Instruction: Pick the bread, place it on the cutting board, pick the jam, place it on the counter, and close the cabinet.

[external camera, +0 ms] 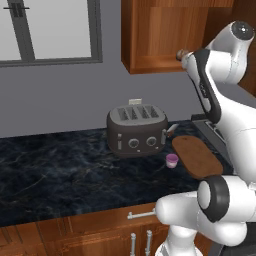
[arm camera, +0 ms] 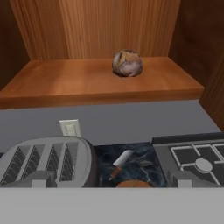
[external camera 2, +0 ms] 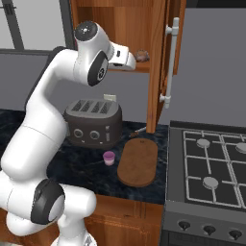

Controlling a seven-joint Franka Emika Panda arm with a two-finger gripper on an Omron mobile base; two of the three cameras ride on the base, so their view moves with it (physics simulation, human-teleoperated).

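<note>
Bread [arm camera: 127,63] sits toward the back of the open cabinet [external camera 2: 156,67] shelf, gripper [external camera 2: 132,60] at the shelf mouth, jaw state impossible to tell; risk: reaching in too shallow nudges the round roll backward instead of enclosing it.

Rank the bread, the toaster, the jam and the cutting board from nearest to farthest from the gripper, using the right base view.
1. Bread: on the cabinet shelf, just ahead of the gripper.
2. Toaster: on the counter, below the gripper.
3. Jam and cutting board: lower on the counter, too close to call.
</note>
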